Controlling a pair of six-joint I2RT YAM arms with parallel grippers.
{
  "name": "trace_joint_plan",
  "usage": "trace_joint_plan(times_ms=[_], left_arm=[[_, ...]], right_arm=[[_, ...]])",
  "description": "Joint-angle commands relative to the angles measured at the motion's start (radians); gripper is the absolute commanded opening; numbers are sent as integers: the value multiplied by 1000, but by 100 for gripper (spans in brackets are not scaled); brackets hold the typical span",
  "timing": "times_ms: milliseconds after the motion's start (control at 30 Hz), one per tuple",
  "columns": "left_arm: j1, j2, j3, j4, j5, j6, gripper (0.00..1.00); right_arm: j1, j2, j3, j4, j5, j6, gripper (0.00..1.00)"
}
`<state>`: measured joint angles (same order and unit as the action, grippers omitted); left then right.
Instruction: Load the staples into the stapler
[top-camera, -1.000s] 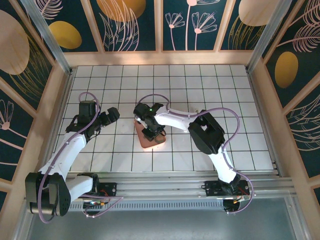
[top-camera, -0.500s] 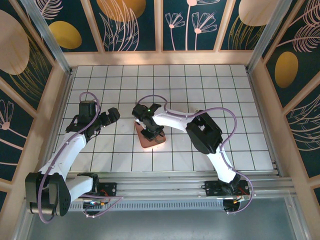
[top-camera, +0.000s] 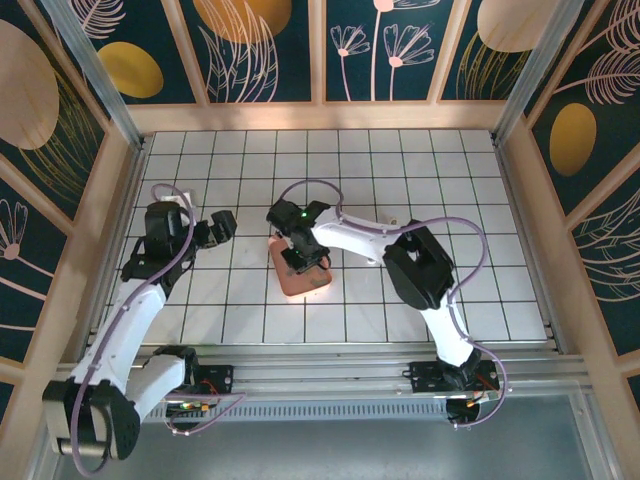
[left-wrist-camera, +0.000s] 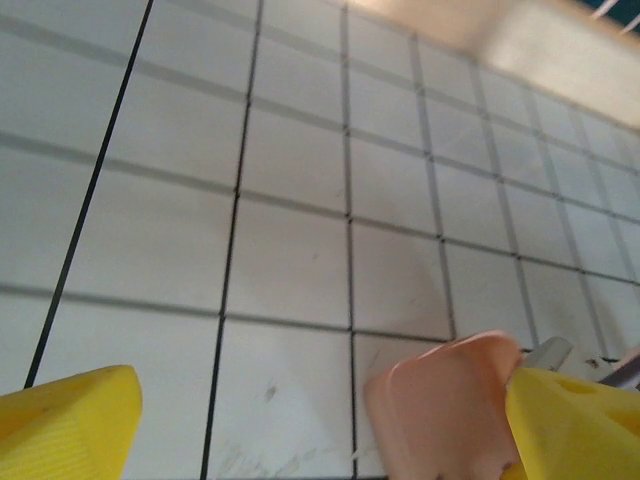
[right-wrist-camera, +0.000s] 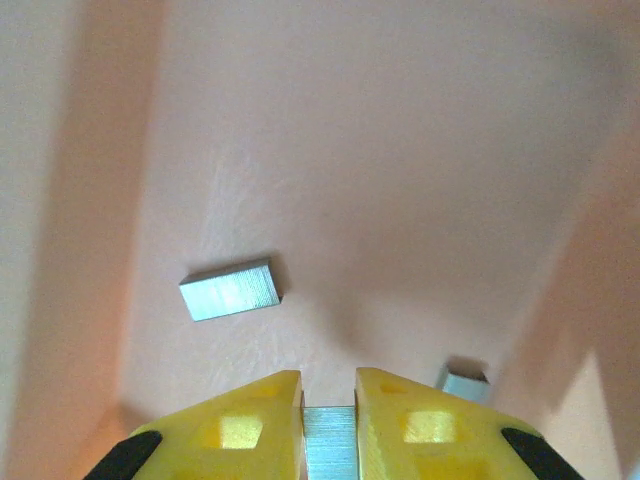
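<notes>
Three staples (right-wrist-camera: 231, 290) in pink tray (right-wrist-camera: 400, 150), right hand (right-wrist-camera: 329, 400) pinching one

Watching remotely, I count three staples (right-wrist-camera: 230, 290), one pink tray (right-wrist-camera: 400, 150), one tiled bench (top-camera: 400, 170) and two end effectors, namely the left end effector (top-camera: 222, 228) and the right end effector (right-wrist-camera: 330, 400).

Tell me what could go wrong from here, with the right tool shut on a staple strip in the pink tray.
1. The right tool pinches the staple strip only between its narrow fingertips, so the strip may slip or twist during lifting.
2. A second strip lies close beside the tool on the tray; it may get dragged along or knocked.
</notes>
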<state>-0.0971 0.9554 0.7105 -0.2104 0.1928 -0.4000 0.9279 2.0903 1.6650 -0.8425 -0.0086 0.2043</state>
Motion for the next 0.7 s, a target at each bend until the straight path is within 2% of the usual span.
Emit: trace_joint_plan(times_ms=[0,300,467,667], left_arm=[[7,-24,-23,135,82,103,92],[6,20,8,183,224,367,90],[5,53,23,177,362,523,89],[5,68,-1,192,488,662,83]], right_arm=[[-33,-135,-60,48,-19,130,21],[-119,-344,-265,100,-13,279,21],[-214,-480,-461,109,-19,364,20],[-336,-590,-671,101,-19,418,20]])
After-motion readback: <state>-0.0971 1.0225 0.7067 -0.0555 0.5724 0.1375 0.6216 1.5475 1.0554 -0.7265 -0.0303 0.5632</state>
